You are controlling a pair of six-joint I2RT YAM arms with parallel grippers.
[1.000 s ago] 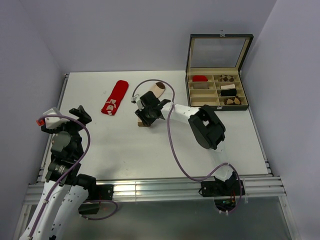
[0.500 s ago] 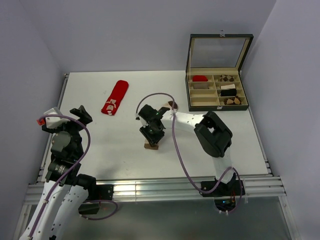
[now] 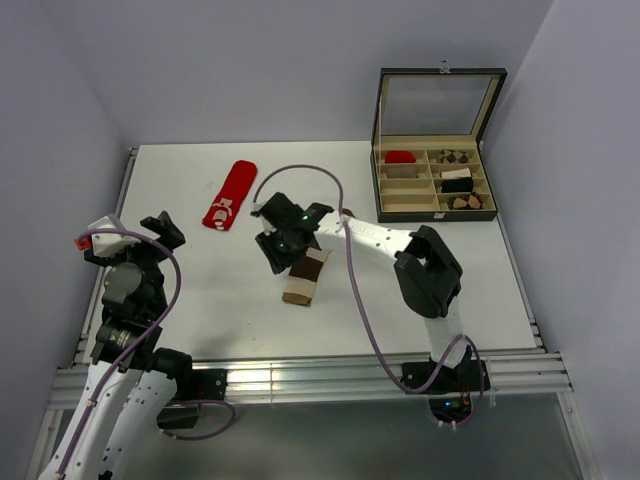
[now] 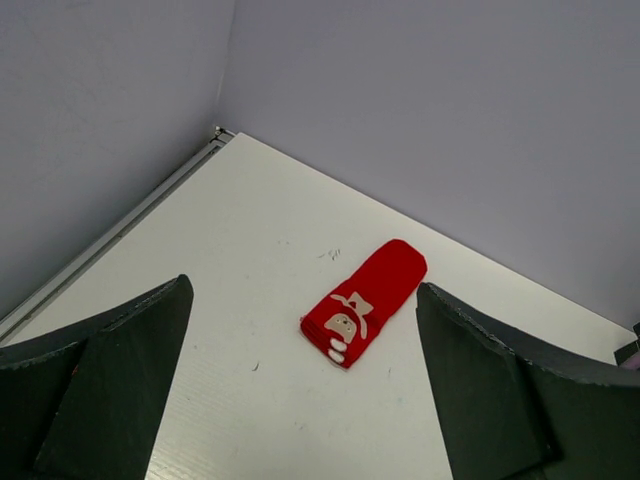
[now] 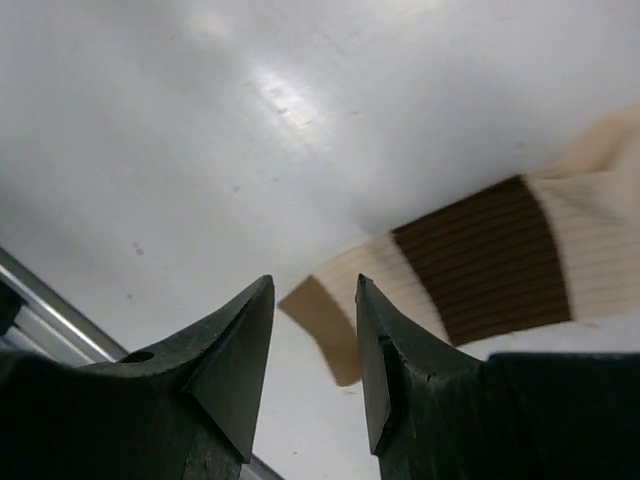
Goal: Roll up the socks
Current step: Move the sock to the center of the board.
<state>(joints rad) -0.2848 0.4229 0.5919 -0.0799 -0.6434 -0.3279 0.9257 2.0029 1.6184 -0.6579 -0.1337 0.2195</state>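
The white counter carried an open box of rolled bundles at its far right. The cream sock lay flat near the middle, within reach of both arms, which looked a sensible place to start rolling it. The red sock lay flat well apart at the far left, not yet rolled. The right tool hung low over one end of the cream sock, fingers partly apart, clamping nothing. The left tool hung at the left, spread wide, facing the red sock.
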